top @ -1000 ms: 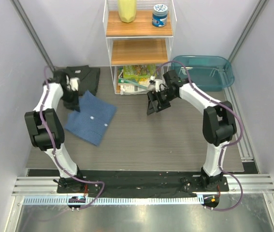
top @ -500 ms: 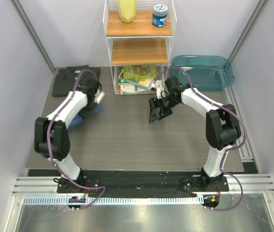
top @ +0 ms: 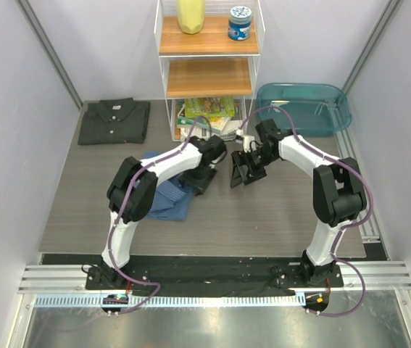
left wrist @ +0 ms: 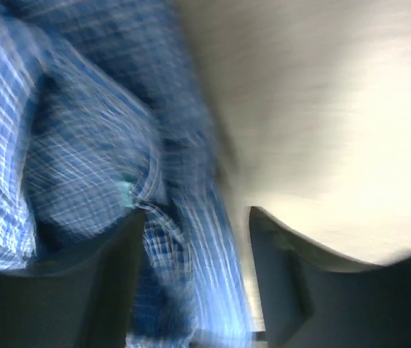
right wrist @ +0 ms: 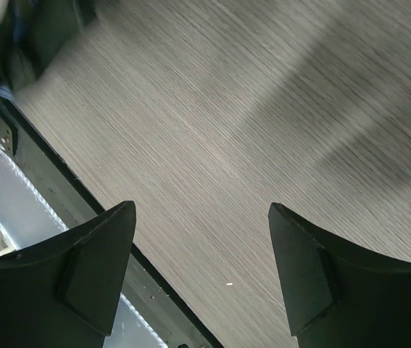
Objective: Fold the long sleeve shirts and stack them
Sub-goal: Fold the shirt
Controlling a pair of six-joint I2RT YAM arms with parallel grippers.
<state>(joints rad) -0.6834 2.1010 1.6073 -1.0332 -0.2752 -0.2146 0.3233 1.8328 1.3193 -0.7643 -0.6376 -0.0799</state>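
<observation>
The blue check long sleeve shirt point(top: 167, 200) lies crumpled on the table left of centre, partly under my left arm. In the left wrist view its blurred cloth point(left wrist: 82, 145) fills the left side and runs down between the jaws, which stand apart. My left gripper point(top: 204, 174) point(left wrist: 196, 214) is open over the shirt's right edge. The dark charcoal long sleeve shirt point(top: 114, 121) lies folded flat at the back left. My right gripper point(top: 243, 172) point(right wrist: 201, 210) hangs open over bare table just right of the left gripper, holding nothing.
A white wire shelf unit point(top: 209, 65) with wooden boards stands at the back centre, with packets on its lowest level point(top: 206, 116). A teal plastic tub point(top: 303, 109) sits at the back right. Grey walls close in both sides.
My left arm swept from the back left to the table's middle, dragging the blue shirt along and bunching it up. Its jaws went from shut to apart. The right gripper shifted slightly right.
</observation>
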